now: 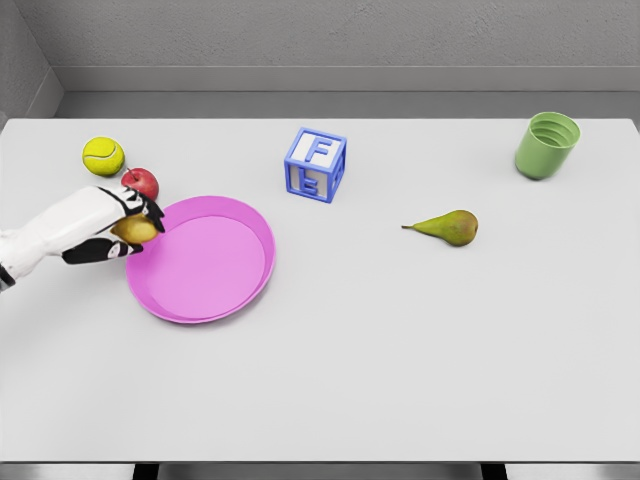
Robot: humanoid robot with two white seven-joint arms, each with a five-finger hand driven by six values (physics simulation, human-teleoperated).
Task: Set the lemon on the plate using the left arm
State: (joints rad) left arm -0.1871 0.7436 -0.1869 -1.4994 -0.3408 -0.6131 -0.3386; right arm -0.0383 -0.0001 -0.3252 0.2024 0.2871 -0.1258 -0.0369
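One left hand [95, 232] had its fingers [138, 207] curled tight around the lemon [136, 231], which they half hid, just over the pink plate's [215, 305] left rim; an apple [142, 182] sat just behind them

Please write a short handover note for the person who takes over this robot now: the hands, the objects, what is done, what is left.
Left hand: shut on the small yellow lemon, at the left rim of the round pink plate.
Right hand: not in view.
Done: lemon grasped and brought to the plate's edge.
Left: carry it over the plate's middle, set it down, release.
Close by: red apple, yellow tennis ball.
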